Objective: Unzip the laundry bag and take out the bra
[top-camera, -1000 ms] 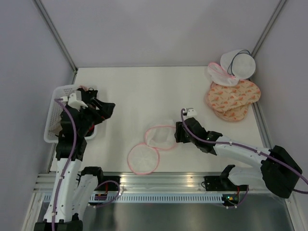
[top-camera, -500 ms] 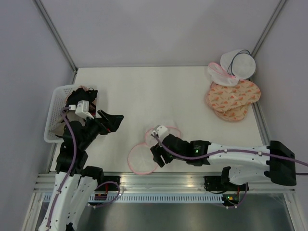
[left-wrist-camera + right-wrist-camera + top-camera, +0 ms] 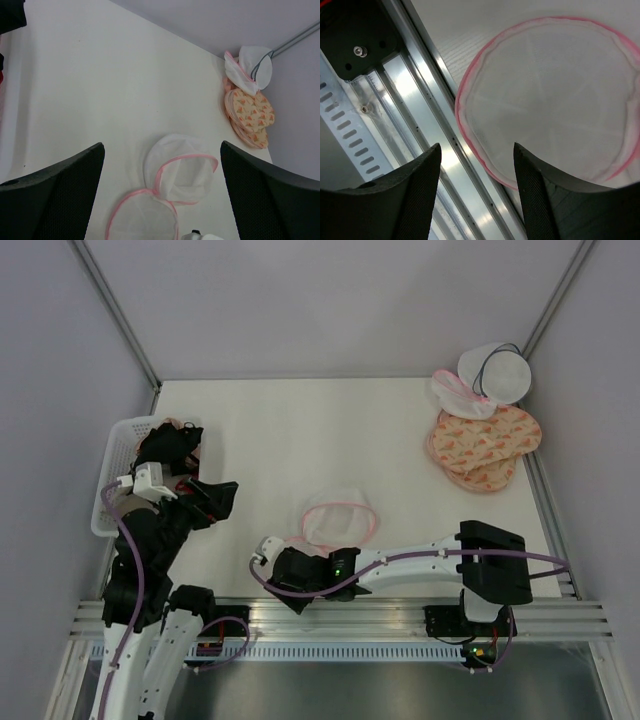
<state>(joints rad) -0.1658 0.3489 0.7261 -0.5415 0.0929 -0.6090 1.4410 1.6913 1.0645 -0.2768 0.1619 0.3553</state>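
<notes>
The laundry bag lies open on the table, its two pink-trimmed mesh halves spread apart. The far half (image 3: 338,518) shows in the top view and the near half is under my right arm. Both halves (image 3: 182,167) show empty in the left wrist view. The black bra (image 3: 170,445) lies in the white basket (image 3: 108,502) at the left. My left gripper (image 3: 220,498) is open and empty beside the basket, apart from the bag (image 3: 161,150). My right gripper (image 3: 283,583) is open and empty, hovering over the near half (image 3: 555,95) at the table's front edge (image 3: 476,147).
A white round bag with dark trim (image 3: 497,370) and peach patterned bags (image 3: 485,445) lie at the back right. The aluminium rail (image 3: 340,615) runs along the near table edge, directly under my right gripper (image 3: 435,165). Other garments lie in the basket.
My right arm has swept left from the right side of the bag to above its near half. My left gripper came out from the basket, then drew back a little, empty.
</notes>
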